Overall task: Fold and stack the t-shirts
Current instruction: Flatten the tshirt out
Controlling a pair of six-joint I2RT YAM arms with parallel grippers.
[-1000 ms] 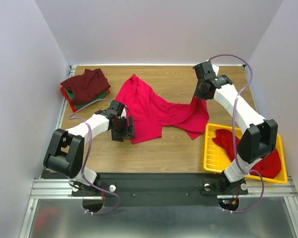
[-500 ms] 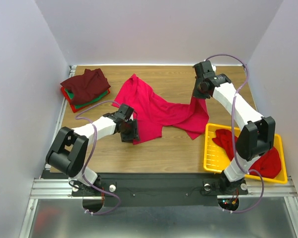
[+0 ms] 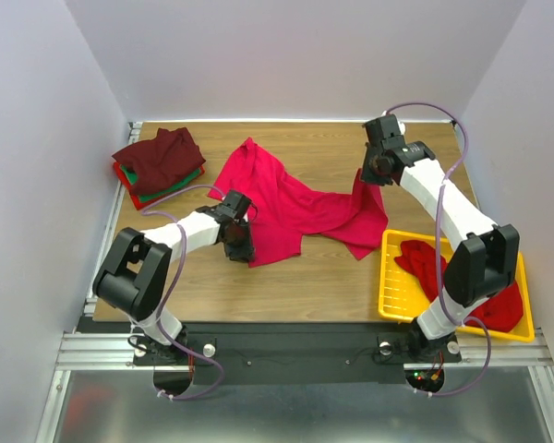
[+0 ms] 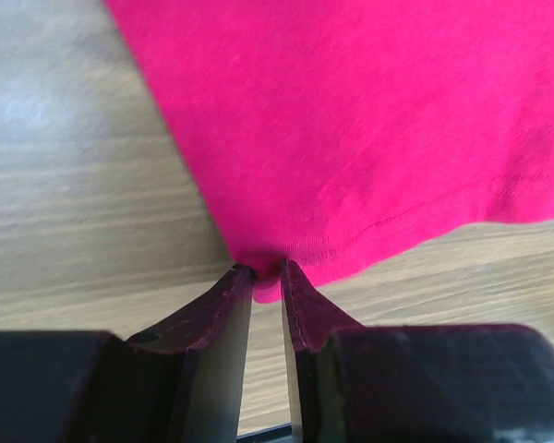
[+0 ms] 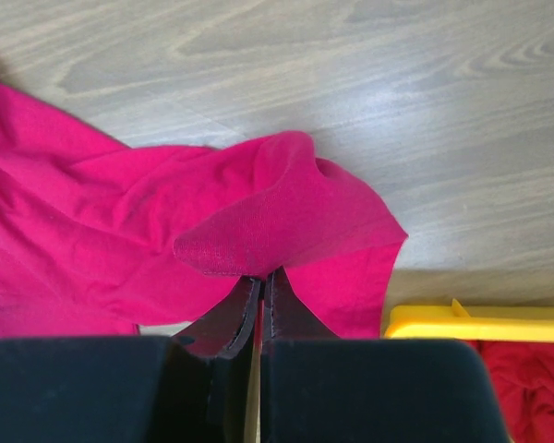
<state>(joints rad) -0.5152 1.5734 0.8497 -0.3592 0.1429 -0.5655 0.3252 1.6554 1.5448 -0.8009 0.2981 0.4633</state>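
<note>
Crimson shirt (image 3: 295, 208) lies stretched sideways between both arms; left gripper (image 4: 266, 270) seemingly pinches its near-left hem corner, right gripper (image 5: 261, 277) clamps its right edge.

Bright, even light from above casts only faint, soft shadows on the counter (image 3: 332, 277), a pale sheen glares off its wood in both wrist views, and the red shirt (image 4: 369, 120) looks soft and oversaturated close up.

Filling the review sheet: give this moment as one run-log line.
left jaws: pinching crimson t-shirt near hem | right jaws: shut on its right edge, raised | folded stack: far-left corner | yellow tray: red shirts inside
</note>
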